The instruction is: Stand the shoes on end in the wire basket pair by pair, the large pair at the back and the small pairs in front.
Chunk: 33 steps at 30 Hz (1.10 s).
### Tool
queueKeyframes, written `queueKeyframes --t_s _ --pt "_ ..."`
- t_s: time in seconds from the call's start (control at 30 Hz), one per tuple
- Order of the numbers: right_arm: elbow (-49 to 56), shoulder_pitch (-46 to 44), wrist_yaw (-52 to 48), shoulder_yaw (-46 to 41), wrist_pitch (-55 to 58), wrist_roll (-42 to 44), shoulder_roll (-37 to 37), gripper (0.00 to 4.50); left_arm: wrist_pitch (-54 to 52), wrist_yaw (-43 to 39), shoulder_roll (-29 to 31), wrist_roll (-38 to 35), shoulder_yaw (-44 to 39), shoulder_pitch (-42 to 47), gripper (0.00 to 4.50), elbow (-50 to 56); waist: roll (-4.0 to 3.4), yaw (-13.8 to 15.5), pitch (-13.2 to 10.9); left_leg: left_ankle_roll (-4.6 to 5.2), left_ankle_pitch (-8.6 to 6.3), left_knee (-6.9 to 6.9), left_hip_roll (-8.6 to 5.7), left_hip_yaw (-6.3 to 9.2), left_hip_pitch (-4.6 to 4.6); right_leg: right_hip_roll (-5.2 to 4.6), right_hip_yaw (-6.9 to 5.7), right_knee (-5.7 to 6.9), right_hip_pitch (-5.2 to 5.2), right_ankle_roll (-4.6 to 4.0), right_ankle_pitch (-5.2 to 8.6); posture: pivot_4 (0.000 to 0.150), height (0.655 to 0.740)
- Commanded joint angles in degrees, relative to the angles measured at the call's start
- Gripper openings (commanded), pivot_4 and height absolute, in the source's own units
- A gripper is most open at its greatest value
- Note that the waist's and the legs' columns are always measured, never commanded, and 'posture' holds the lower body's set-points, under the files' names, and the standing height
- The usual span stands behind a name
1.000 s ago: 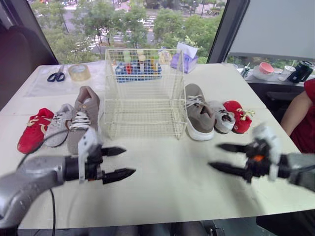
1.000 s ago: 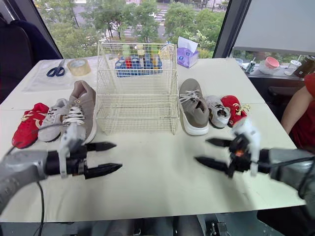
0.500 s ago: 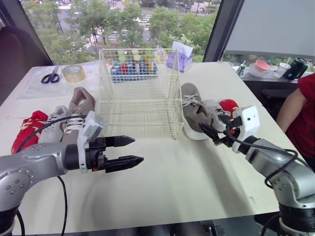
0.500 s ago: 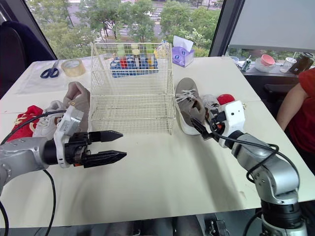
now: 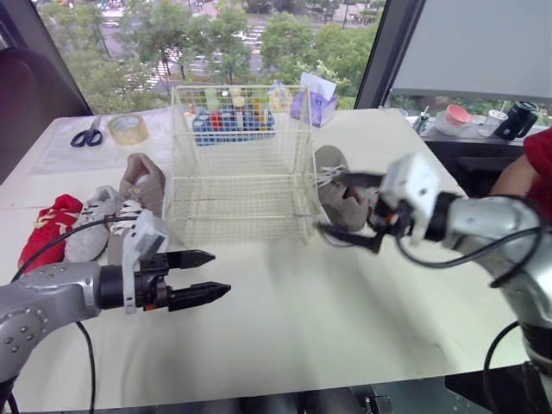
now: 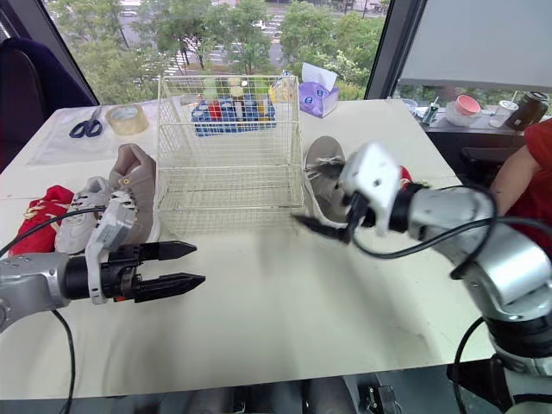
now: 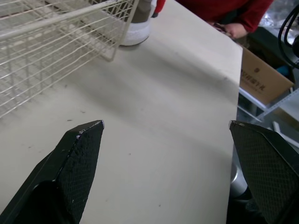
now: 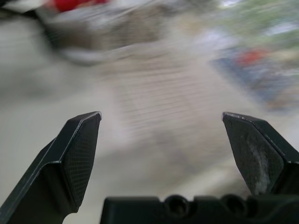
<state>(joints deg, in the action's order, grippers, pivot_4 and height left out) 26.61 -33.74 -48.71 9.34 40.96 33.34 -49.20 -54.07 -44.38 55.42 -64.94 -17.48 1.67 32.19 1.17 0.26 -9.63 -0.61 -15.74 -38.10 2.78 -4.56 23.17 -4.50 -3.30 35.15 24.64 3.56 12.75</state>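
1. Wire basket [image 5: 241, 164] upright mid tabletop [image 5: 293, 319]. All visible shoes flat on the tabletop, outside the basket.
2. On robot's left of basket, going outward: large taupe shoe [image 5: 141, 183], small grey shoe [image 5: 90, 222], small red shoe [image 5: 47, 231]. Taupe toe end hidden behind the left wrist housing.
3. On robot's right: second large taupe shoe [image 5: 343, 197], just beside the basket wall. Beyond it, second small red shoe [image 6: 404, 176] mostly hidden by the right arm, just a sliver visible.
4. Left end effector [image 5: 216, 274]: released, fingers spread, gripping nothing, over bare tabletop in front of the basket's left corner.
5. Right end effector [image 5: 328, 205]: released, fingers wide apart, one over the second large taupe shoe's laces, the other by its heel edge. Contact with the shoe: cannot tell. Right wrist view smeared, just vague grid and shoe shapes.
6. Behind basket: blue tray [image 5: 233, 123] seen through the wires, contents hard to make out. Also tissue box [image 5: 315, 99], tape roll [image 5: 127, 128], scissors [image 5: 86, 136].
7. Person's red sleeve [image 5: 539, 164] cut off at the frame edge.
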Motion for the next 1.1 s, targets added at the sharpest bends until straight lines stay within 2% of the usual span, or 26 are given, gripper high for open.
queueKeyframes --t_s 0.03,0.2,0.33,0.37,0.43,0.63,0.73,0.83,1.1 --pt "-7.84 -5.75 -6.17 5.75 -3.33 -6.09 1.08 4.50 1.31 -0.04 -0.39 -0.01 -2.74 -1.13 4.43 1.57 0.00 -0.06 0.00 0.00 0.00 -0.01 -0.01 -0.03 0.01 -0.07 0.02 0.00 0.01 0.00 -0.01 0.150 0.7400" --pt "-20.18 -13.65 -10.25 12.70 -5.96 -14.14 5.85 4.50 1.76 2.58 -2.20 -0.79 -3.57 -1.70 4.43 2.90 0.02 0.06 0.01 0.01 0.00 -0.01 -0.17 -0.06 0.18 -0.12 0.03 -0.03 0.11 0.01 -0.01 0.150 0.7400" --pt "-24.45 -17.50 -16.74 17.41 -6.91 -17.95 7.50 4.50 2.04 4.55 -4.00 -1.04 -2.74 -1.87 4.43 4.52 0.02 0.31 0.02 0.00 0.00 -0.01 -0.16 -0.02 0.16 -0.08 0.00 -0.01 0.06 0.02 -0.02 0.150 0.7400" --pt "-24.92 -18.19 -17.85 18.34 -7.52 -19.20 7.62 3.96 2.17 4.86 -4.38 -0.88 -2.63 -1.98 4.50 4.77 0.03 0.37 0.01 0.00 0.01 -0.02 -0.16 -0.02 0.15 -0.09 0.00 0.00 0.06 0.02 -0.02 0.150 0.7400" --pt "-25.47 -19.39 -19.48 19.42 -7.61 -20.76 8.07 3.30 2.35 5.52 -5.06 -0.77 -2.50 -2.16 4.50 5.17 0.02 0.40 0.01 0.00 0.01 -0.05 -0.16 -0.01 0.16 -0.09 0.00 0.01 0.05 0.02 -0.02 0.150 0.7400" --pt "-26.12 -22.12 -19.89 20.97 -5.21 -25.56 10.38 0.36 3.00 6.28 -6.54 0.58 -1.17 -1.83 4.50 5.27 0.02 0.25 0.01 0.00 0.01 -0.04 -0.16 -0.02 0.15 -0.08 -0.01 0.02 0.06 0.02 -0.02 0.150 0.7400" --pt "-26.99 -23.36 -18.01 21.20 -10.85 -29.98 12.10 0.36 3.57 6.31 -7.19 1.61 0.04 -1.18 4.50 5.04 0.02 0.08 0.02 -0.01 0.01 -0.04 -0.16 -0.04 0.14 -0.07 -0.01 0.04 0.06 0.02 -0.02 0.150 0.7400" --pt "-23.91 -22.44 -20.62 21.46 -18.35 -31.39 11.95 0.36 3.88 6.03 -7.45 2.40 0.61 -0.75 4.50 4.56 0.02 -0.16 0.02 -0.06 0.04 -0.04 -0.17 -0.07 0.14 -0.07 -0.02 0.07 0.07 0.03 -0.03 0.150 0.7400" --pt "-21.77 -19.82 -22.96 19.93 -21.38 -31.81 12.06 0.36 3.88 5.75 -7.45 2.47 1.16 -0.74 4.50 4.84 0.02 -0.97 0.02 -0.08 0.05 -0.03 -0.14 -0.06 0.14 -0.04 -0.03 0.07 0.07 0.05 -0.03 0.150 0.7400"
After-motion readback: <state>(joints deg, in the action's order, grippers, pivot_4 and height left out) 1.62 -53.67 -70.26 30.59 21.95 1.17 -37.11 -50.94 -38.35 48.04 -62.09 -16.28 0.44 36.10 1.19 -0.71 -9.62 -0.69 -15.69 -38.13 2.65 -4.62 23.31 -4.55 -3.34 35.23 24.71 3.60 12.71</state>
